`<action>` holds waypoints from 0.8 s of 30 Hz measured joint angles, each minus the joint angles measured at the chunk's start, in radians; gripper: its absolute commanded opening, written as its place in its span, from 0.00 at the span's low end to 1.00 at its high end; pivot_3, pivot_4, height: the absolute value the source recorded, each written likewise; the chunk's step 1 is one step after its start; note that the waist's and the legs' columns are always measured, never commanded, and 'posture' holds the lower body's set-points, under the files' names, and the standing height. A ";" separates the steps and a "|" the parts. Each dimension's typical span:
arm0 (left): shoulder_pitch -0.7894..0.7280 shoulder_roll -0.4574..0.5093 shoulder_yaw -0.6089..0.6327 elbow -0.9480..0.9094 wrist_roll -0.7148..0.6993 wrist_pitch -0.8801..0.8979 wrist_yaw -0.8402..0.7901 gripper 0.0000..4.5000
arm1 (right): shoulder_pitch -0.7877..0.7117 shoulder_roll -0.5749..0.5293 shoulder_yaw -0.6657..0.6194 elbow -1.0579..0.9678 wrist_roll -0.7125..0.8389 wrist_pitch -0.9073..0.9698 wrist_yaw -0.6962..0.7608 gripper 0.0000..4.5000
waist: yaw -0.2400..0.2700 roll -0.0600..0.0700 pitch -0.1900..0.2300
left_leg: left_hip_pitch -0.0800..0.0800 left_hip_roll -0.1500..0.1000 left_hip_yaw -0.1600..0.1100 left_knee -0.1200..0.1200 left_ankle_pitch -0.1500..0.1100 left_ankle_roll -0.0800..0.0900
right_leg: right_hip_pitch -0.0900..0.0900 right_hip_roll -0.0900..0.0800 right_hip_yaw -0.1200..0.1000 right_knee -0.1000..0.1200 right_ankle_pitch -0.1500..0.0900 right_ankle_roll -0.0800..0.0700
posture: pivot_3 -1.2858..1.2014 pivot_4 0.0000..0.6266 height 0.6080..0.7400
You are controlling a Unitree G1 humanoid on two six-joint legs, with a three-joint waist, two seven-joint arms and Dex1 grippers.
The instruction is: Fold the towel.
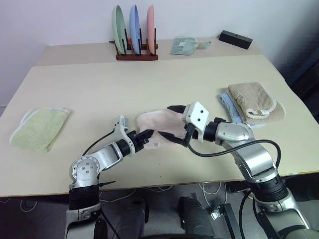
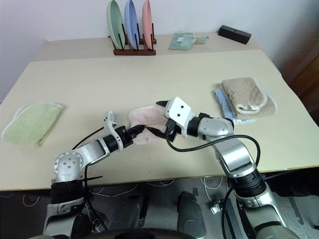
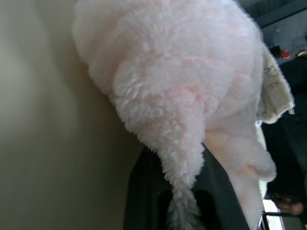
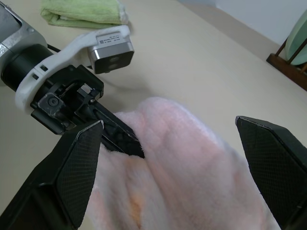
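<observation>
Counter (image 1: pixel 99 94) surface is showing whole in the head views, carrying a light green folded towel (image 1: pixel 39 128) at its left side, a beige towel (image 1: pixel 255 102) lying over a blue cloth (image 1: pixel 230 107) at its right, and a rack of plates (image 1: pixel 135 35) at the back, while the wrist views are closing in on the towel (image 1: pixel 155 125). That pale pink towel is lying bunched near the counter's front edge, between the two arms. The left claw (image 1: pixel 145 136) is sitting clamped shut on the towel's near-left edge; the left wrist view is showing pink pile pinched between its black fingers. The right claw (image 1: pixel 172 122) is hovering wide open just over the towel, its fingers (image 4: pixel 79 165) apart on either side of the pile, gripping nothing. A small tag (image 3: pixel 274 91) is sticking out beside the towel, its writing too blurred to read.
</observation>
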 measured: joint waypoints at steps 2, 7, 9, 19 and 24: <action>0.000 -0.022 0.011 -0.002 0.000 -0.025 0.006 0.01 | 0.000 0.001 0.000 0.000 0.000 0.000 -0.003 1.00 | 0.000 0.000 0.000 | 0.000 0.000 0.000 0.000 0.000 0.000 | 0.000 0.000 0.000 0.000 0.000 0.000 | 0.52 0.24 1.00; -0.025 -0.054 0.086 -0.018 0.003 -0.171 0.027 0.01 | -0.002 0.001 0.001 0.000 -0.001 0.000 -0.008 1.00 | -0.001 0.000 0.000 | 0.000 0.000 0.000 0.000 0.000 0.000 | 0.000 0.000 0.000 0.000 0.000 0.000 | 0.52 0.24 1.00; -0.052 -0.022 0.127 -0.030 0.007 -0.229 0.035 0.01 | -0.005 0.001 0.001 0.001 -0.002 0.000 -0.008 1.00 | -0.002 0.000 0.000 | 0.000 0.000 0.000 -0.001 0.000 0.000 | -0.001 0.000 0.000 0.000 0.000 0.000 | 0.52 0.24 1.00; -0.080 0.319 0.499 0.014 -0.031 -0.410 0.091 0.01 | -0.017 -0.006 0.001 0.003 -0.018 -0.017 0.009 1.00 | -0.005 -0.001 0.000 | 0.000 0.001 0.000 -0.001 0.000 0.000 | -0.002 0.000 0.000 0.000 0.000 0.000 | 0.52 0.24 1.00; 0.100 0.388 0.661 0.037 -0.069 -0.433 0.071 0.01 | -0.018 -0.010 0.001 0.010 -0.019 -0.021 0.022 1.00 | -0.002 -0.001 0.000 | 0.000 0.001 0.000 -0.001 0.000 0.000 | -0.002 0.000 0.000 0.000 0.000 0.000 | 0.52 0.24 1.00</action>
